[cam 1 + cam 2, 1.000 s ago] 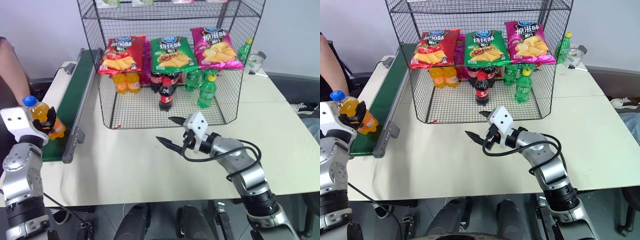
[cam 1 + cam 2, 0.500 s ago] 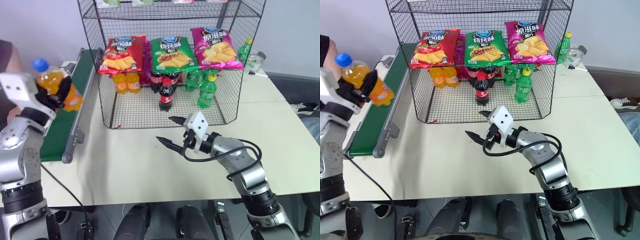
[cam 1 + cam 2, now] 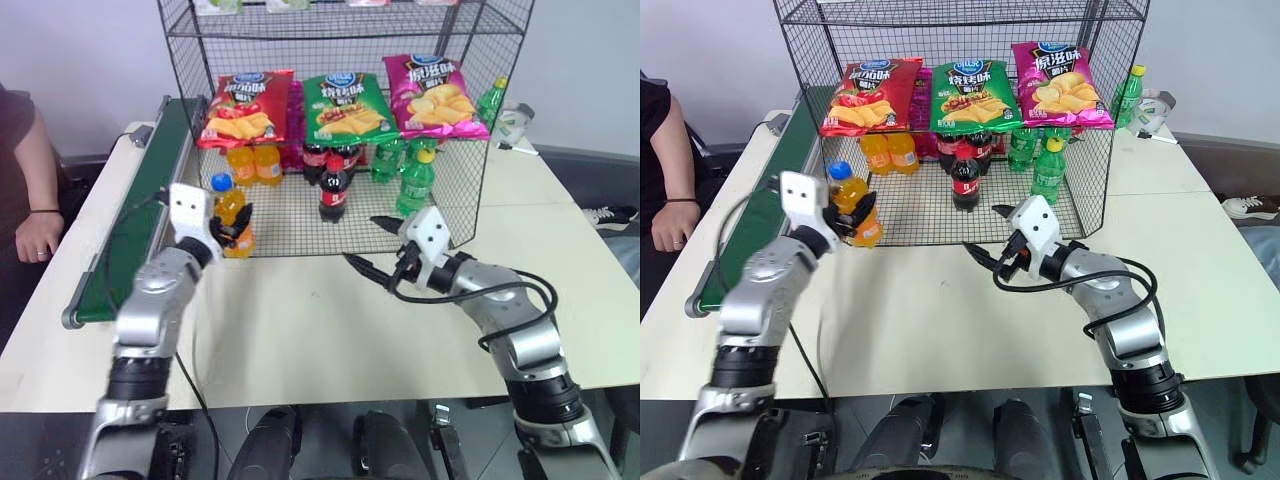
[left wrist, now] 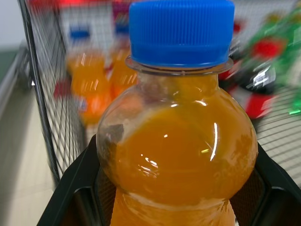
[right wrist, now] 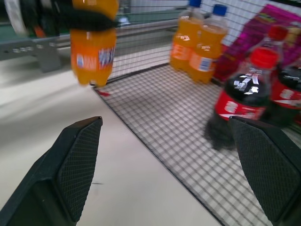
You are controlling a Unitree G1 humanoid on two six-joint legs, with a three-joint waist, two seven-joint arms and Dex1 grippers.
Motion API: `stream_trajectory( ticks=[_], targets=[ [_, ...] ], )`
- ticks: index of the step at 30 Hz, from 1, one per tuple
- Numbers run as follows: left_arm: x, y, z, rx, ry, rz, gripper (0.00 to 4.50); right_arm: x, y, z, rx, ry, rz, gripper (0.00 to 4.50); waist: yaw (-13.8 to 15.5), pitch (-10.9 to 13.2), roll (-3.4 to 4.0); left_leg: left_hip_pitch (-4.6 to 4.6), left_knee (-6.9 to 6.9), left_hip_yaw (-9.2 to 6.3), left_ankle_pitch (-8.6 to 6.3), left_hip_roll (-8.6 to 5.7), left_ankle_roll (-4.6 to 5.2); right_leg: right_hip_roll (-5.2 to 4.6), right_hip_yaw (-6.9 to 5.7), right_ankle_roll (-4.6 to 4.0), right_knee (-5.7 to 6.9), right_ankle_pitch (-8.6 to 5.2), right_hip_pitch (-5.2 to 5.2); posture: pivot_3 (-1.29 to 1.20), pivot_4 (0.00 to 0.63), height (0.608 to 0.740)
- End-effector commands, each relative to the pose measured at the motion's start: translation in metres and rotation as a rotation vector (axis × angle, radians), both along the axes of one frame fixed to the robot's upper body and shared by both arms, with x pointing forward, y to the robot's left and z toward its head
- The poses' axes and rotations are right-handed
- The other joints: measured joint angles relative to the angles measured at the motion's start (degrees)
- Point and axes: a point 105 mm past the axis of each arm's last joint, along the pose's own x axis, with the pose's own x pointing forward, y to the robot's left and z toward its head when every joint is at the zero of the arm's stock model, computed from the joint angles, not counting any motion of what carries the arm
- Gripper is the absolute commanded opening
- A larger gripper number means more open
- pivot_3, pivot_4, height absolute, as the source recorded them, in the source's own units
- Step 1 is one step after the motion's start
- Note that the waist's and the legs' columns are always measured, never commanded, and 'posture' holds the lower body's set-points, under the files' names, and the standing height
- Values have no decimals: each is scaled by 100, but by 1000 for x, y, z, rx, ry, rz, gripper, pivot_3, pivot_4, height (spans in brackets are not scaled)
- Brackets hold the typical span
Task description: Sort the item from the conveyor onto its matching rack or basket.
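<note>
The conveyor [image 3: 130, 230] at 9 o'clock has no bottle on it. The left gripper [image 3: 232, 222] is squeezed tight on the orange soda bottle [image 3: 231, 211], up in the air at the rack's [image 3: 200, 130] front left corner. Two orange bottles [image 3: 253, 164] wait inside at 11 o'clock. The right gripper [image 3: 372, 243] is wide open, holding nothing. Left to do: put the bottle in and let go.

The soda [image 3: 233, 215] is orange with a blue cap and an orange label. The rack [image 3: 460, 190] is black wire mesh. The belt [image 3: 140, 215] is dark green with grey rails. Crisp bags run red [image 3: 243, 108], green [image 3: 346, 108], magenta [image 3: 435, 97]. The bench [image 3: 300, 330] is cream.
</note>
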Motion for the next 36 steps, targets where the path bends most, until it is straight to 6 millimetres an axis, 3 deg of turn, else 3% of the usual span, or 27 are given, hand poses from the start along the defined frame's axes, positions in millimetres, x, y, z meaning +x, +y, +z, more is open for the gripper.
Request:
stream_trajectory(
  ticks=[1,5,11,23,27,36],
  targets=[
    [19,-10,25,-20,-153,32,2520,-1,-3,13,7,-59,-4,4500,5,1,-2,-1,0,1,0,-2,0,-1,0,1,0,0,-1,0,150,740],
    [38,-20,26,-56,-196,48,2520,-3,-1,14,15,-64,-9,4500,34,1,-3,-2,4,2,0,-3,0,-1,-1,2,0,1,-1,0,150,740],
    [51,-31,23,-69,-227,18,2520,-7,-5,12,16,-64,-31,4500,49,1,-3,-2,3,5,0,-4,0,0,-1,3,1,1,-2,0,150,740],
    [58,-36,9,-76,-193,5,2520,-6,-4,13,21,-69,-36,4500,61,2,-4,-2,10,5,1,-6,1,5,-3,4,8,1,0,0,150,740],
    [56,-31,9,-95,-202,5,4452,-5,-2,13,22,-67,-29,4500,58,1,-4,-1,11,4,1,-6,1,6,-3,4,11,1,-1,0,150,740],
    [42,-17,21,-87,-275,2,4452,-6,0,12,23,-61,-20,4500,42,1,-4,0,10,3,1,-5,1,6,-2,4,15,1,-2,0,150,740]
  ],
)
